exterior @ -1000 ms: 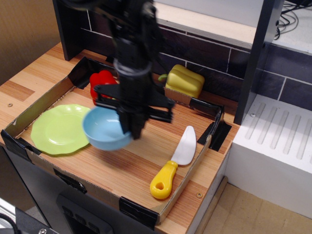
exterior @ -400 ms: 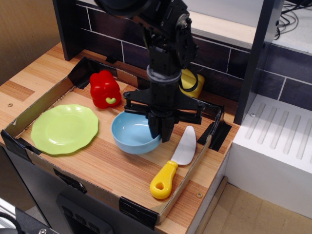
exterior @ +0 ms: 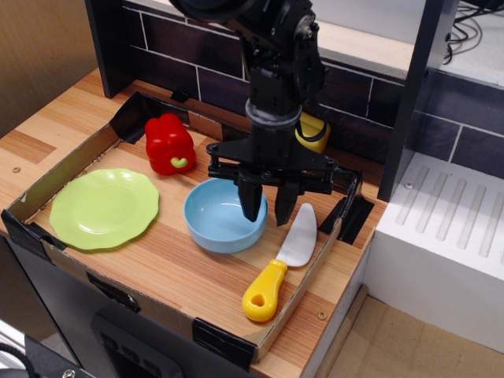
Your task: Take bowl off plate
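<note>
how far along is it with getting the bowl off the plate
Mostly done: the bowl sits on the wooden tray floor, clear of the plate, which lies bare to its left. In hand: the gripper hangs open at the bowl's right rim, one finger inside and one outside, not clamped. Left: lifting the arm clear.

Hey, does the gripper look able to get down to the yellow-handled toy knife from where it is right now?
Probably yes. The gripper hangs open over the light blue plastic bowl's right rim, and the yellow-handled toy knife lies uncovered just beside it on the wooden tray floor.
</note>
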Robot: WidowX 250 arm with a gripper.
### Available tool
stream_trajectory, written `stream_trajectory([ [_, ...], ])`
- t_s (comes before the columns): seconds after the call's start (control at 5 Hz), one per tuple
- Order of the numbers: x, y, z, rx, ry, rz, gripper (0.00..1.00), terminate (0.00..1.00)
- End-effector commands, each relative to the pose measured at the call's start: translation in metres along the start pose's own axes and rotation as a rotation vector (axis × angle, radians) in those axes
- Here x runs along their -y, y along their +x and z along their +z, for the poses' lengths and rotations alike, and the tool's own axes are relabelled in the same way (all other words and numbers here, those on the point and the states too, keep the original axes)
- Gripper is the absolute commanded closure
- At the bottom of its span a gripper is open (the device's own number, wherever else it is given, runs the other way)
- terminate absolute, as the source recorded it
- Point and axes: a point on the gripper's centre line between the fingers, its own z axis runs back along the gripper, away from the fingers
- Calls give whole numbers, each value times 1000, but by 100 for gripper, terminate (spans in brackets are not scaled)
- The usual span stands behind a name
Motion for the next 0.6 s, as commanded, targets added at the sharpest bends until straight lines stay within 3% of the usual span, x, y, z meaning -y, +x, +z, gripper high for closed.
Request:
stream_trajectory([
  [0.0,-2,18,54,92,-83,15,0,0],
  [0.2,-2,18,54,92,-83,15,0,0],
  [0.4,-2,18,54,92,-83,15,0,100],
])
